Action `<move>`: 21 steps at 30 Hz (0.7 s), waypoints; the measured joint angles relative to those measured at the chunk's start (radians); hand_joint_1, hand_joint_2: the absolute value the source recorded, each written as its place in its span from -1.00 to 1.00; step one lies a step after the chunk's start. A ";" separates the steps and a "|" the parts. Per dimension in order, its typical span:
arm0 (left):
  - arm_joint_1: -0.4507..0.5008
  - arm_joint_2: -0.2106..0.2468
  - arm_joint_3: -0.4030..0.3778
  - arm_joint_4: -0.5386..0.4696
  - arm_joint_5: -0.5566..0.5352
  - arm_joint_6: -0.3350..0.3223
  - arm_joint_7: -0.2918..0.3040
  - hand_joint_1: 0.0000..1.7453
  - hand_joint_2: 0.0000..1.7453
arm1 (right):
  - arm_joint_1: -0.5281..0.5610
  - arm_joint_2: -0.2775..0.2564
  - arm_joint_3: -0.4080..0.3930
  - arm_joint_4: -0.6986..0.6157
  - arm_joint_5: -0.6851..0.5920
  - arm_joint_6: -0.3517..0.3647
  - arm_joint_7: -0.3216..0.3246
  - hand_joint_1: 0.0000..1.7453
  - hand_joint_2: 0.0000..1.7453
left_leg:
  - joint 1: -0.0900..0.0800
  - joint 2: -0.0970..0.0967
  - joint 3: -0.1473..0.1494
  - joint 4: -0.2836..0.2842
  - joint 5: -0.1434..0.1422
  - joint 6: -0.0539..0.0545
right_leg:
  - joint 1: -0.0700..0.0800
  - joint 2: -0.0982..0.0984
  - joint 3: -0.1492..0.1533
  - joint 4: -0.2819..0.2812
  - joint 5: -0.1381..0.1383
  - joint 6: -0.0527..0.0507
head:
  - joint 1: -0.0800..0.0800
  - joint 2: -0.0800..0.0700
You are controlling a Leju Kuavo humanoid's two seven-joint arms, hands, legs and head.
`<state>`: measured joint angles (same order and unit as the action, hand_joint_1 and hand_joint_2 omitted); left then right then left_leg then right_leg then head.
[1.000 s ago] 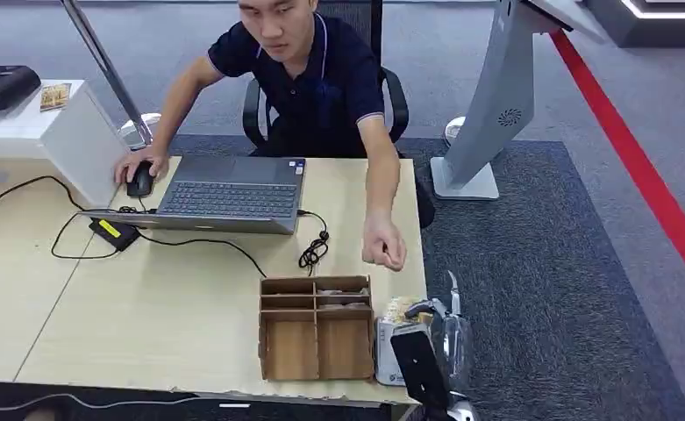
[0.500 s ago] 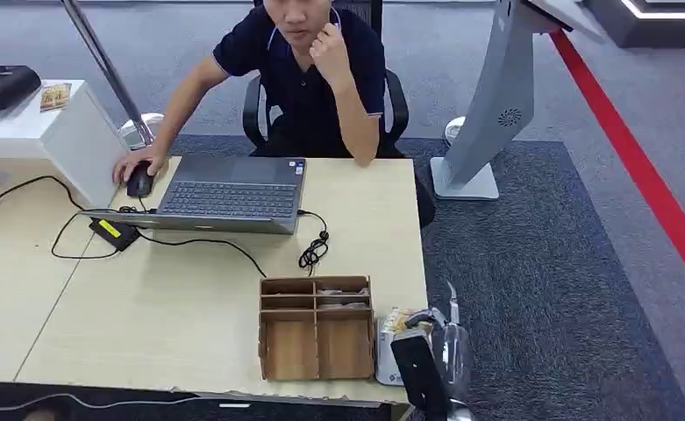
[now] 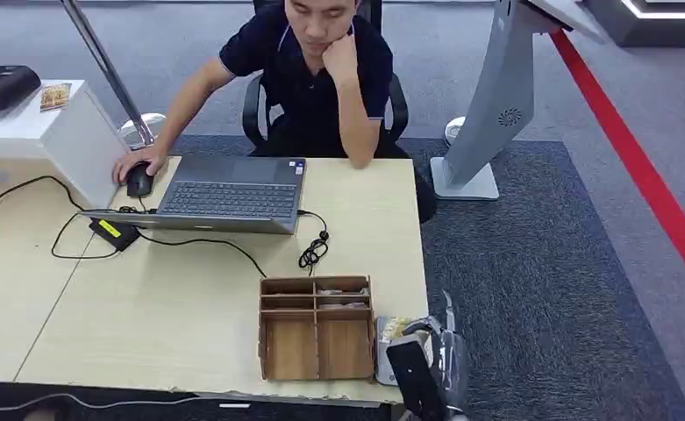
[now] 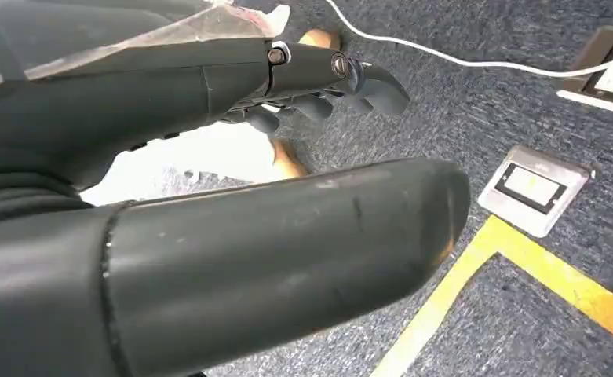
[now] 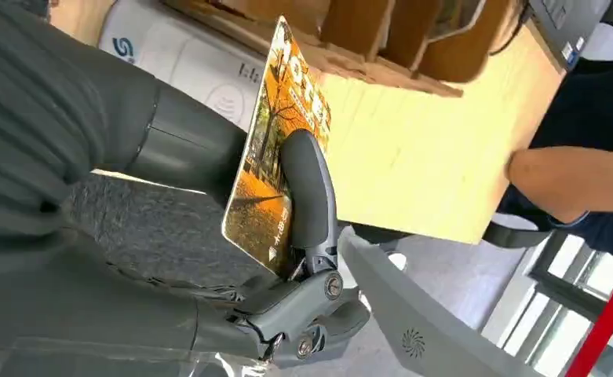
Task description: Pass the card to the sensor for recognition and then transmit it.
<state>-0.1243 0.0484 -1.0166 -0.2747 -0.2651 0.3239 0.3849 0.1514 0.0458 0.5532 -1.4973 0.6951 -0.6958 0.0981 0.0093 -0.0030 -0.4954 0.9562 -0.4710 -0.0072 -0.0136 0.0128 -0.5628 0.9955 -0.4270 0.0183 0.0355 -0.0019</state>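
Observation:
My right hand (image 3: 430,353) is at the table's near right corner and holds the card (image 5: 275,154), a picture card in orange autumn colours. The card is pinched between the thick thumb and a dark finger (image 5: 307,196). It stands on edge just above the white sensor (image 5: 184,56). In the head view the card (image 3: 395,328) sits over the sensor (image 3: 381,361), right of the wooden organiser. My left hand (image 4: 319,78) hangs beside the body above the floor, fingers apart and holding nothing.
A wooden organiser box (image 3: 316,327) stands left of the sensor. A laptop (image 3: 229,193), its cables and a mouse lie further back. A person (image 3: 308,79) sits behind the table, chin on one hand. A grey kiosk stand (image 3: 496,96) is on the carpet at right.
The person's hand has left the table's right edge and gone up to the chin. My right hand with the card has sunk slightly toward the sensor.

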 joint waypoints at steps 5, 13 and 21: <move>0.007 -0.027 0.210 0.006 -0.609 -0.062 -0.107 -1.00 -1.00 | -0.001 -0.011 0.021 0.017 0.019 0.000 0.035 1.00 1.00 | 0.000 0.000 0.000 0.000 0.000 0.000 | 0.000 0.000 0.000 0.000 0.000 0.000 | 0.001 0.000; 0.026 -0.050 0.639 0.017 -1.109 -0.074 -0.108 -1.00 -1.00 | -0.026 -0.069 0.080 0.049 0.094 0.000 0.129 1.00 1.00 | 0.000 0.000 0.000 0.000 0.000 0.000 | 0.000 0.000 0.000 0.000 0.000 0.000 | 0.000 0.000; 0.035 -0.071 0.825 0.025 -1.008 -0.074 -0.108 -1.00 -1.00 | -0.038 -0.113 0.129 0.069 0.108 0.000 0.153 1.00 1.00 | 0.000 0.000 0.000 0.000 0.000 0.000 | 0.000 0.000 0.000 0.000 0.000 0.000 | 0.000 0.000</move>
<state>-0.0895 -0.0221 -0.1916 -0.2499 -1.2733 0.2499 0.2773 0.1132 -0.0675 0.6825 -1.4279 0.8030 -0.6958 0.2514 0.0092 -0.0031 -0.4956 0.9563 -0.4711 -0.0071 -0.0137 0.0129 -0.5628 0.9954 -0.4271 0.0185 0.0359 -0.0019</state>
